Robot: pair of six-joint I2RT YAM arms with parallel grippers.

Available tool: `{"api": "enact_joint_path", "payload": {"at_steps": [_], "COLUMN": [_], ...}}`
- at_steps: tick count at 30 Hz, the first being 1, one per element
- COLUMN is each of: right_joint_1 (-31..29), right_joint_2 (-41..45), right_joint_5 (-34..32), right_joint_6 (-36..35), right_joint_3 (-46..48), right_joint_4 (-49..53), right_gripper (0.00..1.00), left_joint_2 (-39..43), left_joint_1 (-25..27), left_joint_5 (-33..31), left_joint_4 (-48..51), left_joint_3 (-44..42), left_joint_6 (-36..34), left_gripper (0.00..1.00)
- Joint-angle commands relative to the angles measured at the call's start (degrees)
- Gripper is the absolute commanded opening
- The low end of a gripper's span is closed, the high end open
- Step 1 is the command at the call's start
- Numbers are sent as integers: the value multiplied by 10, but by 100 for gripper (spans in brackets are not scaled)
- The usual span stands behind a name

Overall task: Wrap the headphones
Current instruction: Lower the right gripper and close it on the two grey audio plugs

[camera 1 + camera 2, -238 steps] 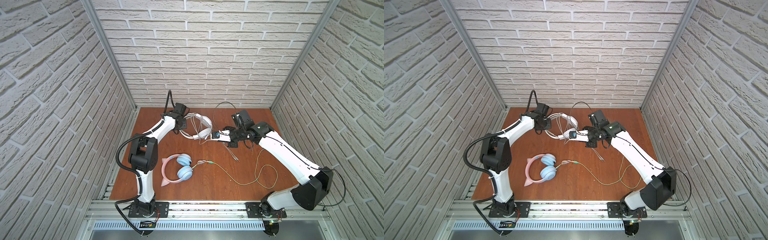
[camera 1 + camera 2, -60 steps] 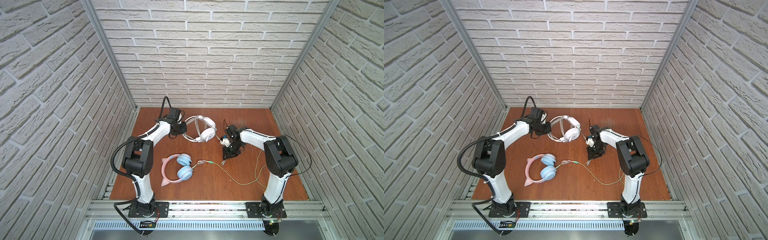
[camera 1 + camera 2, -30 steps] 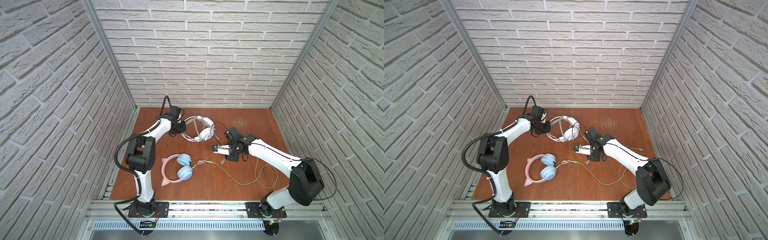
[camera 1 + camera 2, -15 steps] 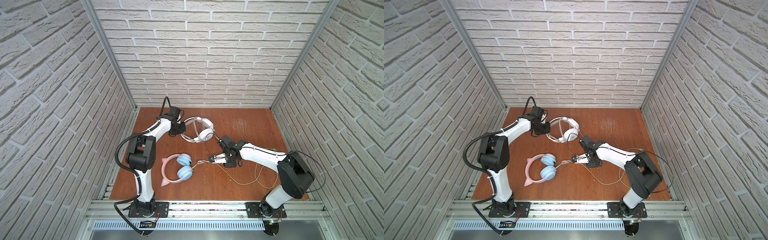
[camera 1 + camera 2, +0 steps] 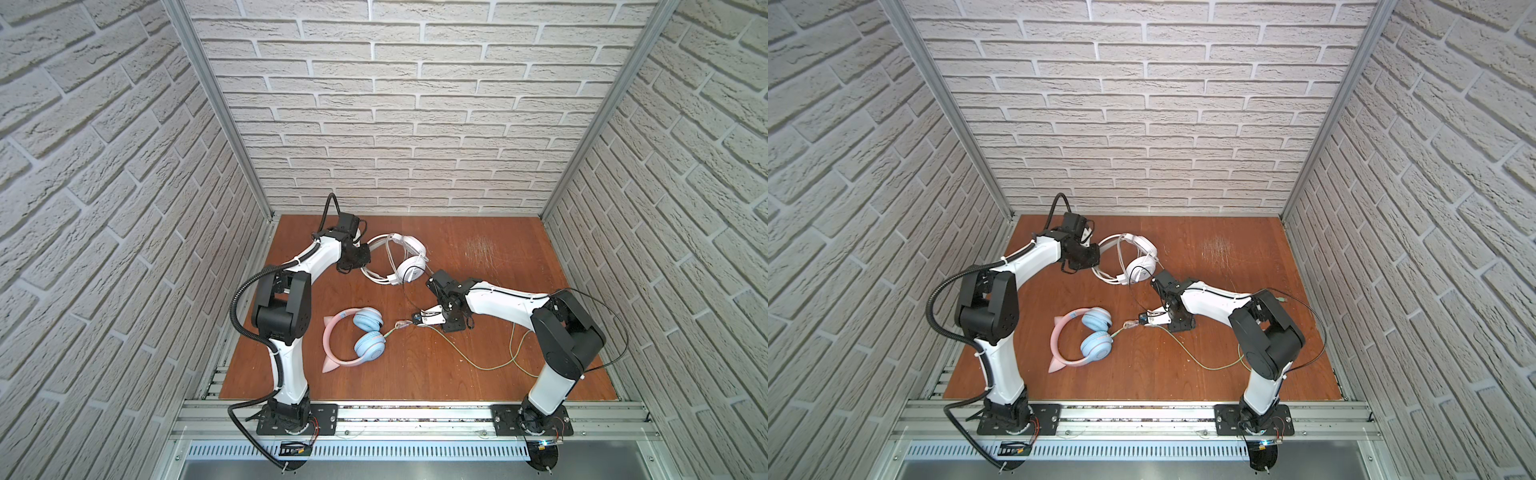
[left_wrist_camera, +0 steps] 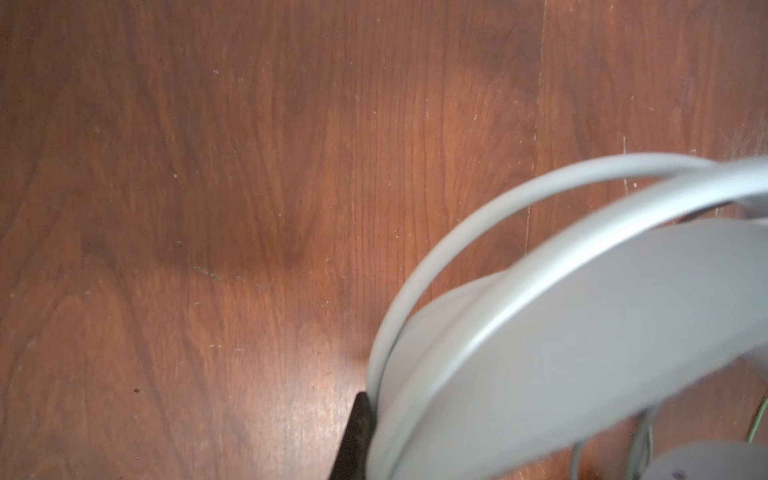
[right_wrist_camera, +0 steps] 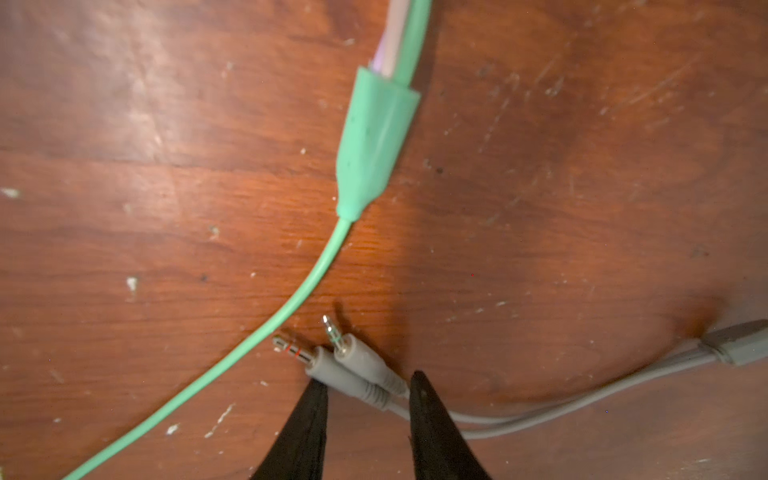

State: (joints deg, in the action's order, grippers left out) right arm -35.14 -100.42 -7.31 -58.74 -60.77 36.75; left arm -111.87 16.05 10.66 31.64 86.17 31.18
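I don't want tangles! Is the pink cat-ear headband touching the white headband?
Apart. Both top views show bare brown wooden table between the pink cat-ear headband and the white headband.

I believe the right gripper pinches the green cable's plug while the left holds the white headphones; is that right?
Not quite: the right wrist view shows the right gripper pinching the grey plugs, not the green cable; the left gripper holds the white headphones.

Both top views look steeply down from high above the front rail of the brick-walled cell, sharing nearly the whole reddish-brown wooden counter. The left wrist camera sits tight against the white over-ear headphones, blurred by nearness; the right wrist camera faces down, close over the mint-green cable.
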Motion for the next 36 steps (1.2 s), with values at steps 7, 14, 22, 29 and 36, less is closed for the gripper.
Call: {"api": "enact_joint_path", "payload": {"at_steps": [7, 14, 22, 29, 36], "right_joint_1": [-2, 1, 14, 31, 34], "right_joint_2": [-6, -63, -54, -22, -32], "right_joint_5": [12, 31, 64, 72, 57], "right_joint_6": [-15, -11, 2, 0, -2], "right_joint_3": [-34, -61, -69, -79, -76], "right_joint_4": [37, 75, 98, 107, 97], "right_gripper": [40, 42, 41, 42, 43], "left_joint_2": [-3, 3, 2, 0, -3], "left_joint_1": [-2, -3, -4, -2, -3], "left_joint_5": [33, 29, 28, 30, 31], "left_joint_4": [-46, -37, -33, -38, -37], "left_joint_3": [1, -2, -2, 1, 1], "left_joint_6": [13, 5, 4, 8, 12], "left_gripper": [0, 0, 0, 0, 0]}}
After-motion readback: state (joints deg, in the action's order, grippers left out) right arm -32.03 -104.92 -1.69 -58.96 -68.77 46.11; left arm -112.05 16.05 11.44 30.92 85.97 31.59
